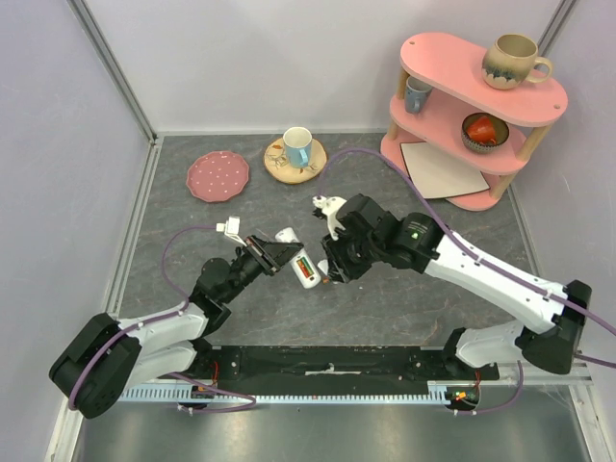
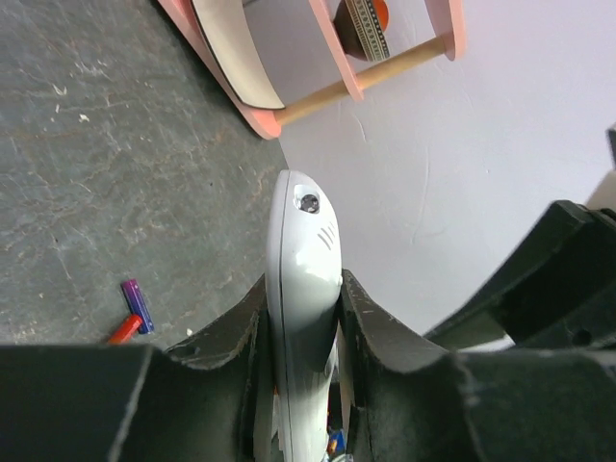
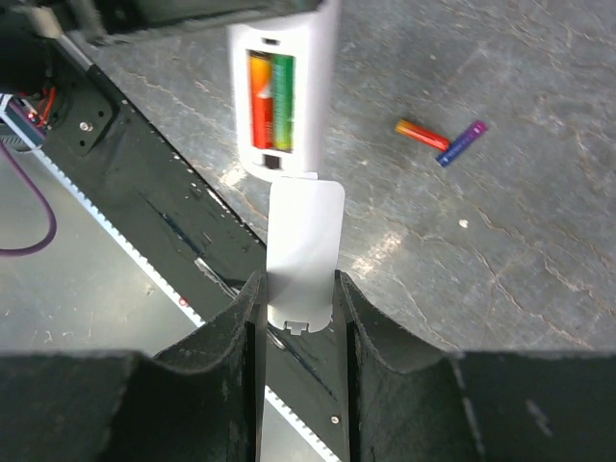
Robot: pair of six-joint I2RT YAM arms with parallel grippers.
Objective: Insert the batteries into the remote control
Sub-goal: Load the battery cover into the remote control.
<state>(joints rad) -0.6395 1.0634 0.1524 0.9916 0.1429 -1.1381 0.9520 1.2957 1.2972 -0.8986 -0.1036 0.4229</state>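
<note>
The remote control [image 3: 320, 87] is held off the desk [image 3: 539, 241] by the left gripper [image 2: 303, 294], whose fingers are clamped on its long edges, approx. mid-body. This grip leaves the rear recess uncovered and turned toward the other arm. In the recess two batteries [image 3: 269, 101] are seated side by side, one orange-red, one green, so loading itself looks done. Just below the remote's recess end, the battery cover [image 3: 305, 231] is pinched between the closed-in fingers of the right gripper [image 3: 298, 279]. The cover is gripped at its lower part, w/ its top edge touching or nearly touching the remote's end; which of the two can't be told. It is lined up lengthwise w/ the recess, probably so it can be slid or pressed on. What remains, by judgement, is closing the recess, and any tilt of the cover could jam it. Two spare batteries [image 3: 438, 140], red-orange and blue-purple, lie touching on the desk, just to the side of the remote, roughly below the right gripper, and are prob. not needed.
</note>
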